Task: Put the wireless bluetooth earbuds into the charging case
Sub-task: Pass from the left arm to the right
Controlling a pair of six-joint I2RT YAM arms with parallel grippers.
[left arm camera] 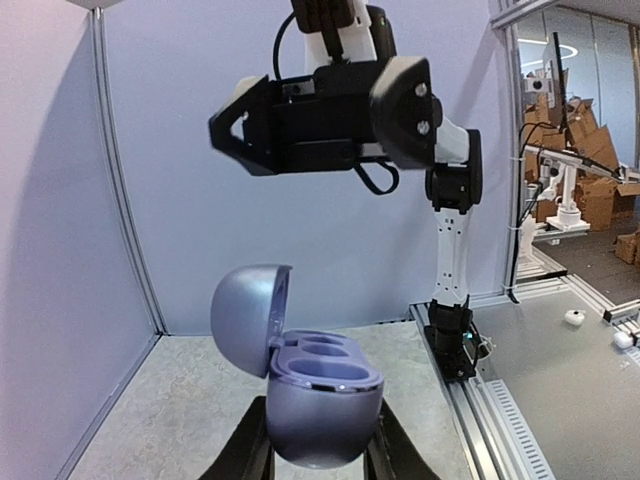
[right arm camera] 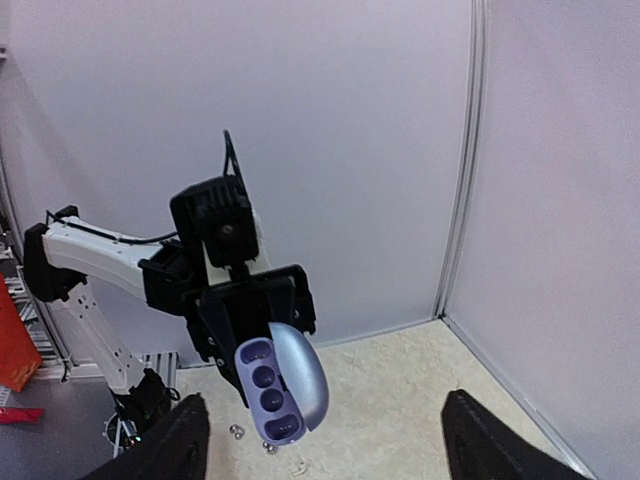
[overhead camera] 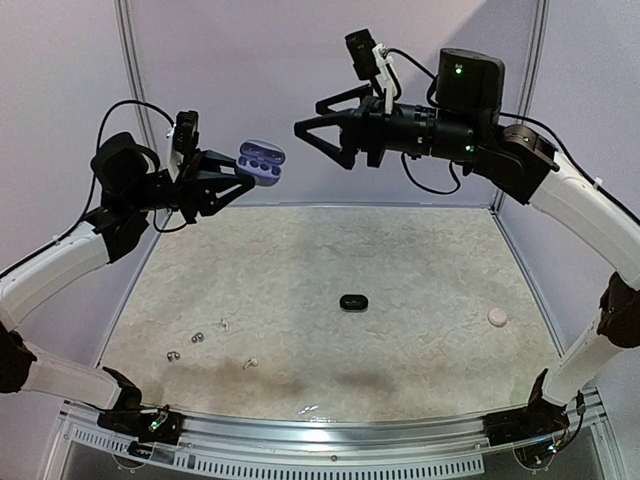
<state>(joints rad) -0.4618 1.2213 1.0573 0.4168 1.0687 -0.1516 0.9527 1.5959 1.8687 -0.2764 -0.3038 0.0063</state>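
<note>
From the top external view, the lavender charging case [overhead camera: 263, 160] is seen gripped at the tips of the left gripper [overhead camera: 248, 170], its lid open, high above the far left of the table [overhead camera: 400, 250]. The left arm is raised with the elbow bent and the wrist reaching towards the middle. The right arm is raised as well, its forearm stretched level to the left, so that the right gripper [overhead camera: 310, 125] is pointed at the case from just beside it without touching it. The earbuds [overhead camera: 197, 337] lie on the table at the near left, well below both grippers. Four small spots are counted, two silvery-grey and two white, but whether any spot is more than one earbud cannot be told. One black case [overhead camera: 352, 302] and one pale round disc [overhead camera: 497, 317] also lie on the table. In the left wrist view, the case [left arm camera: 320, 395] is held by its lower body between the two fingers, which are closed against its sides. The lid [left arm camera: 250, 315] is hinged up to the left, and three wells are seen in the top. The right gripper hangs above it. In the right wrist view, the right gripper's own fingers [right arm camera: 185, 440] are spread wide with nothing between them, and the case [right arm camera: 285, 385] is seen ahead in the left gripper.
</note>
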